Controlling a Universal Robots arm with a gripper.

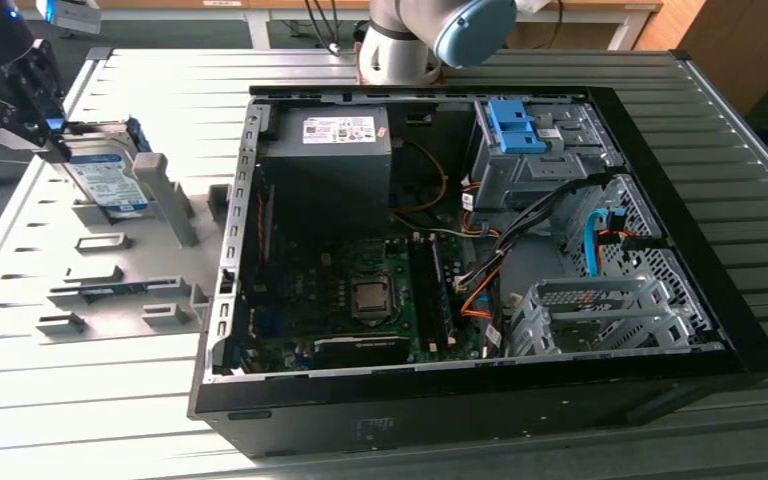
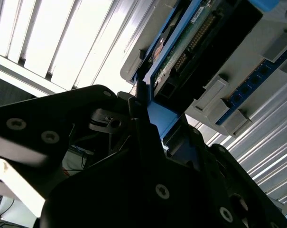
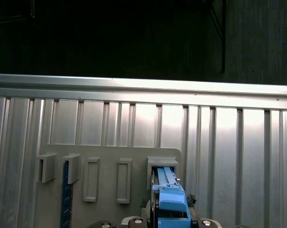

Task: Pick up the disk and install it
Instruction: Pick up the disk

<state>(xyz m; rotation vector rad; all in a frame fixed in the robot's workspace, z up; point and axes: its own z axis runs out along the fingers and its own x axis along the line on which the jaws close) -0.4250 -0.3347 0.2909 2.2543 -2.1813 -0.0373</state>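
standing on edge in a slot of the grey fixture plate (image 1: 137, 300), the disk (image 1: 107, 182) sits at the exterior view's left, well apart from the open computer case (image 1: 704, 300), with its blue-and-white label facing out and its blue carrier rail along the upper edge. the black tool (image 1: 53, 148) is down at the disk's top end, on the side away from the case, touching the blue rail. it is clamped on the disk. in the second wrist view the disk (image 2: 181, 52) shows its green circuit-board side and blue rail, seated between the pale walls of the fixture, with the tool's black body close beneath it. in the first wrist view the disk (image 3: 168, 194) appears edge-on, its blue carrier standing in one slot of the fixture plate (image 3: 110, 156), and a thin blue strip (image 3: 66, 194) stands in another slot. the plate lies on the ribbed metal desk (image 1: 157, 80). inside the case are the grey power-supply box (image 1: 331, 150), the motherboard (image 1: 357, 300), a bare blue bracket (image 1: 515, 125) and a perforated metal drive cage (image 1: 598, 315). the arm's base (image 1: 418, 35) rises behind the case.
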